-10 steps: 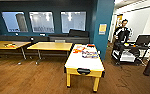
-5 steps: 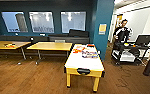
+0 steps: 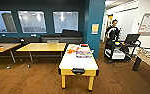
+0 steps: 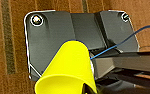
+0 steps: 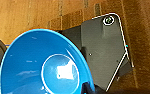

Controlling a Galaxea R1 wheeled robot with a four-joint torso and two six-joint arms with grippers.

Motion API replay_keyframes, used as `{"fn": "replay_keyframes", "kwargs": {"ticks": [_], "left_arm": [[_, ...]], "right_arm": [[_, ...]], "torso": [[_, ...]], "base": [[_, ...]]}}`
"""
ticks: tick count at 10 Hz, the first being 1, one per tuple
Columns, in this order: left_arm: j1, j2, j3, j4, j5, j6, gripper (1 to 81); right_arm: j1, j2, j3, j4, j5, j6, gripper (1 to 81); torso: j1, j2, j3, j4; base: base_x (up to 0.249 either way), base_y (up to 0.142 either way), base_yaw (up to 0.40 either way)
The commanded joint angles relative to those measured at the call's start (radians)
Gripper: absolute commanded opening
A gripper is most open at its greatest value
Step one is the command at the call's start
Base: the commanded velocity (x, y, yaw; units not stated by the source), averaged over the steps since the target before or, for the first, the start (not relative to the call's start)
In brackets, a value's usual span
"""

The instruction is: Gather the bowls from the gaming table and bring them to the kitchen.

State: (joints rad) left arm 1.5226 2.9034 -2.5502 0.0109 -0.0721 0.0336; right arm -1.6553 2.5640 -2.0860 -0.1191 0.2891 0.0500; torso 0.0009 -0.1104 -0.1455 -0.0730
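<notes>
Bowls are both off the gaming table [image 3: 77,65] and ride with us. The yellow bowl [image 4: 66,70] sits large in the left wrist view, rim toward the camera, over the dark wrist plate and above the wood floor [image 4: 13,37]. The blue bowl [image 5: 44,66] sits likewise in the right wrist view, its inside facing the camera. We judge that each arm carries one bowl, since both hang clear of any surface; the fingers themselves are hidden, so we cannot tell how they close on the rims.

In the head view the gaming table stands centre, near us, its glossy white top running away toward the far teal wall. Flat colourful game boxes [image 3: 83,53] lie at its far end; they are not task items and stay there. A plain brown table [image 3: 42,46] stands to the left, just beside the gaming table's far corner. A person [image 3: 112,32] stands far right behind a trolley [image 3: 121,48].

We judge collection complete and transport to the kitchen pending. Carrying one bowl per arm keeps the two apart.
</notes>
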Motion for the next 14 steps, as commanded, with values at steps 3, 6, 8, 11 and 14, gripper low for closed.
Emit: {"fn": "replay_keyframes", "kwargs": {"ticks": [3,6,8,11,14], "left_arm": [[-0.051,0.022,-0.055,0.006,0.048,0.008,1.0],[-0.043,0.031,-0.054,0.012,0.043,0.011,1.0],[-0.044,0.034,-0.056,0.021,0.043,0.011,1.0],[-0.043,0.025,-0.056,0.023,0.041,0.011,1.0],[-0.04,-0.011,0.011,0.023,0.043,0.011,1.0]], "right_arm": [[0.03,-0.029,0.012,-0.022,-0.045,-0.006,1.0],[0.028,-0.028,0.012,-0.022,-0.045,-0.006,1.0],[0.025,-0.028,0.009,-0.022,-0.045,-0.006,1.0],[0.025,-0.028,0.003,-0.022,-0.045,-0.004,1.0],[0.018,-0.116,0.15,-0.033,-0.03,0.002,1.0]], "torso": [[0.0,0.0,0.0,0.0],[0.0,0.0,0.0,0.0],[0.0,0.0,0.0,0.0],[0.0,0.0,0.0,0.0],[0.0,0.0,0.0,0.0]], "base": [[0.0,0.0,-0.395],[0.0,0.0,-0.395],[0.0,0.0,-0.395],[0.0,0.0,-0.395],[0.0,0.0,-0.395]]}}
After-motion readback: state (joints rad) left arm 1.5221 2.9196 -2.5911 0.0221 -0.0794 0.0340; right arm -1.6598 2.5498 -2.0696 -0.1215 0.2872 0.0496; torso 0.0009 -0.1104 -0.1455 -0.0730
